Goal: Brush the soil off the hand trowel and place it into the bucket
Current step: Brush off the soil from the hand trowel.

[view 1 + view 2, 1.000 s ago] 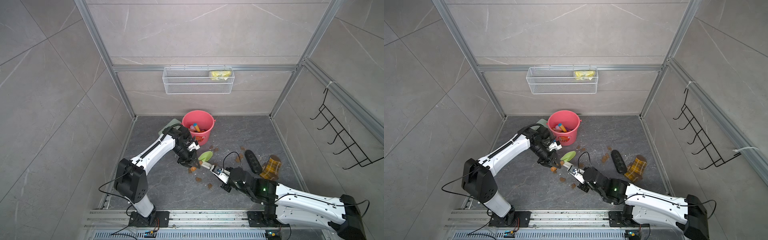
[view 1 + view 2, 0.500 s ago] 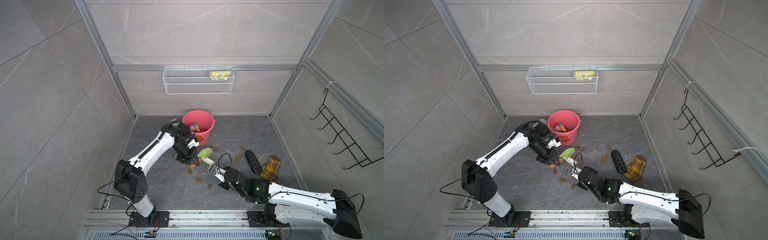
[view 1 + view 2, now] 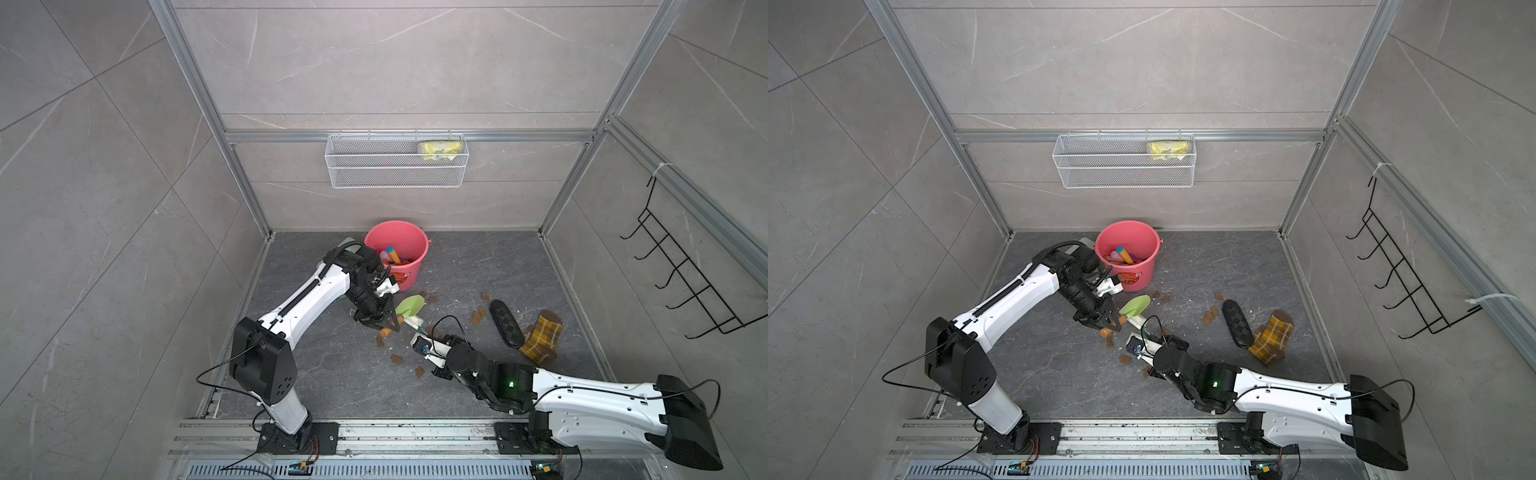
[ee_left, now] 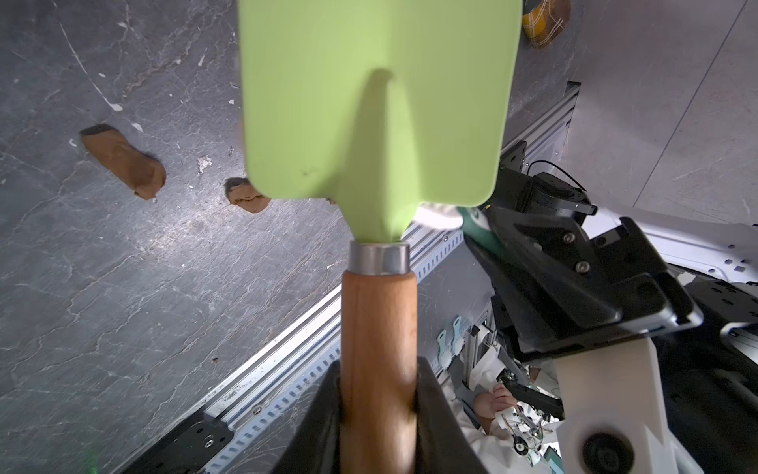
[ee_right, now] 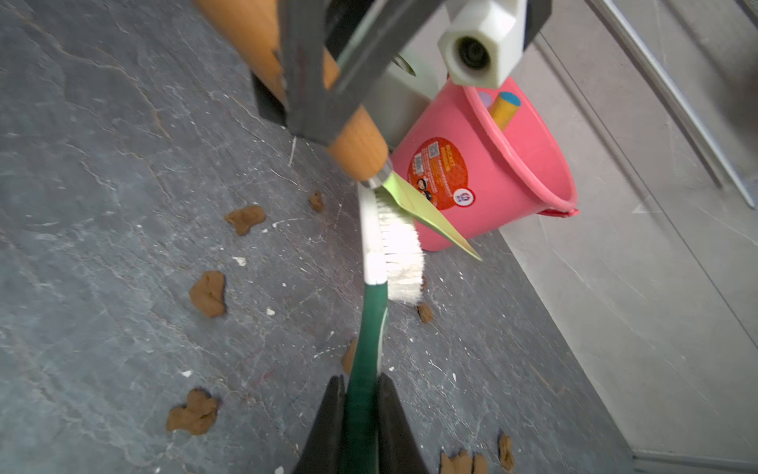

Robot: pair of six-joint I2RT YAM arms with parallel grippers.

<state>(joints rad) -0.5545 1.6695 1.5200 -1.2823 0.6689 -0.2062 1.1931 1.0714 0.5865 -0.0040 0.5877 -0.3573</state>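
Observation:
The hand trowel (image 3: pixel 409 305) (image 3: pixel 1136 305) has a light green blade (image 4: pixel 377 102) and a wooden handle (image 5: pixel 357 143). It is held above the floor in front of the bucket. My left gripper (image 3: pixel 388 326) (image 3: pixel 1111 324) (image 4: pixel 379 394) is shut on that handle. My right gripper (image 3: pixel 431 338) (image 3: pixel 1148 340) (image 5: pixel 361 394) is shut on the green handle of a brush (image 5: pixel 371 320). The brush's white bristles (image 5: pixel 400 254) press against the blade near its neck. The coral-pink bucket (image 3: pixel 409 270) (image 3: pixel 1142 272) (image 5: pixel 512 172) stands just behind and holds toys. Brown soil lumps (image 3: pixel 397 358) (image 3: pixel 1124 358) (image 4: pixel 123 162) (image 5: pixel 208 293) lie scattered on the floor.
A black oval object (image 3: pixel 505 322) and a yellow plaid cloth (image 3: pixel 540 338) lie to the right. A sage-green box (image 3: pixel 349 245) sits behind my left arm. A wire basket (image 3: pixel 395 166) hangs on the back wall and a black hook rack (image 3: pixel 685 286) on the right wall.
My right gripper has edged the brush left, closer along the trowel. The trowel blade has risen slightly. Both grips stay as they were.

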